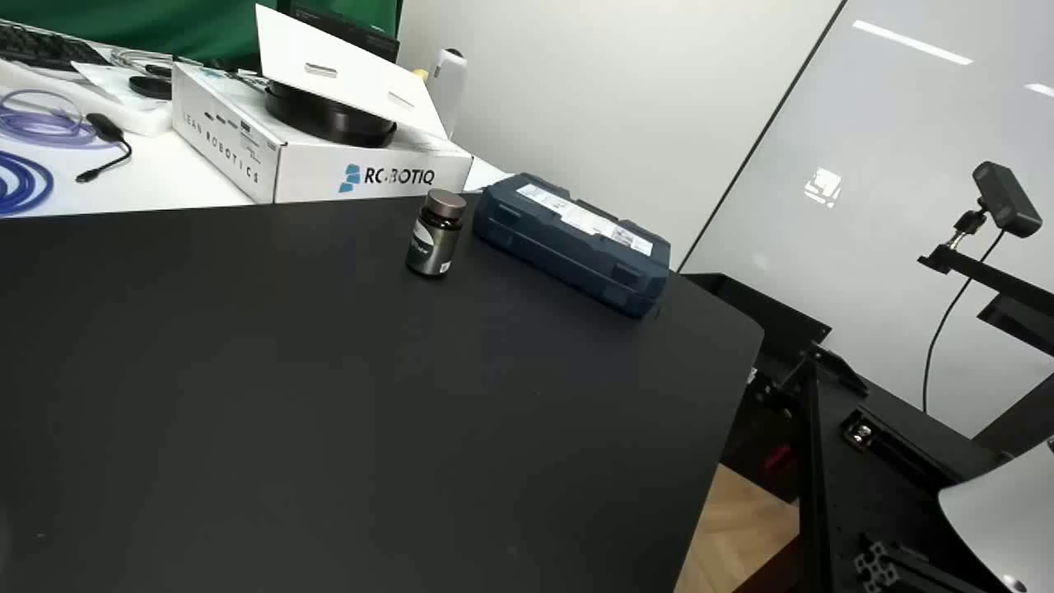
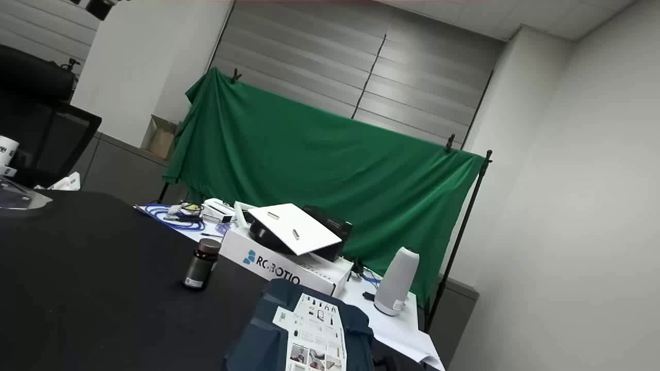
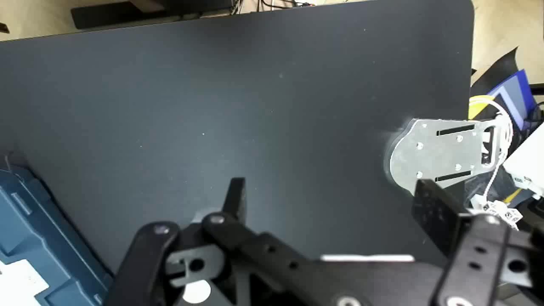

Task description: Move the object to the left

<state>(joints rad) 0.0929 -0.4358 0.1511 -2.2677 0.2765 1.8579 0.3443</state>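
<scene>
The end effector gapes wide, empty. The brown pill bottle stands upright near the blue hard case: descending this wide could clip the case; off-centre contact could topple the bottle.

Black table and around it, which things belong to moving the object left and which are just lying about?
Part of the job:
- brown bottle, apparently the object
- gripper, open

Just lying about:
- dark blue case
- white Robotiq box
- blue coil
- keyboard
</scene>
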